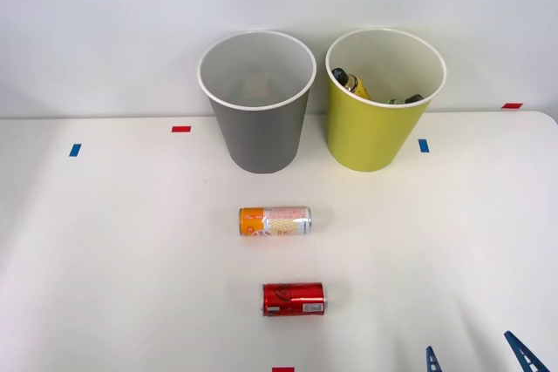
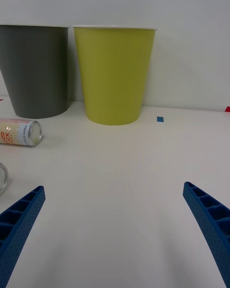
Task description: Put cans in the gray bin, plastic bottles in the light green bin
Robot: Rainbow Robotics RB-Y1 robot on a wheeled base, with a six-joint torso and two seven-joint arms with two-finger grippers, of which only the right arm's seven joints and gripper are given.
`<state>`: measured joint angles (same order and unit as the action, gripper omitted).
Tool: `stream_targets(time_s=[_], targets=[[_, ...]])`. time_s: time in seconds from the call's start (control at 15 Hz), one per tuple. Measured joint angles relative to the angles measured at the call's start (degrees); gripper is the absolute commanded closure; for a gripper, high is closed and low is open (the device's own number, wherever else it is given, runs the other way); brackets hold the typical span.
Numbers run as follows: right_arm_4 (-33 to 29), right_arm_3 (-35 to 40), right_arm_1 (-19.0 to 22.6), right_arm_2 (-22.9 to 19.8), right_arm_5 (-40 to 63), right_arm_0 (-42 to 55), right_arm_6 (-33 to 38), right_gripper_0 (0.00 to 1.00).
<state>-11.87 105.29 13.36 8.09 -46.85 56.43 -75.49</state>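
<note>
Cans (image 1: 275, 220) lie sideways: orange-silver, red.

matt, smooth plastic walls on the gray bin (image 1: 258, 132) and, beside it, the light green bin (image 1: 370, 132); glossy metal on the orange can (image 1: 275, 220) and red can (image 1: 294, 299) before the gray bin; table (image 1: 113, 259) smooth, seemingly matt; ribbed blue fingers (image 2: 19, 223), probably plastic.
</note>
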Motion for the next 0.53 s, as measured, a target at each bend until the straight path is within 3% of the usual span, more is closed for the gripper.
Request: stream_targets(time_s=[0.53], targets=[[0.0, 0.0, 0.0, 0.0, 0.0, 0.0, 0.0, 0.00]])
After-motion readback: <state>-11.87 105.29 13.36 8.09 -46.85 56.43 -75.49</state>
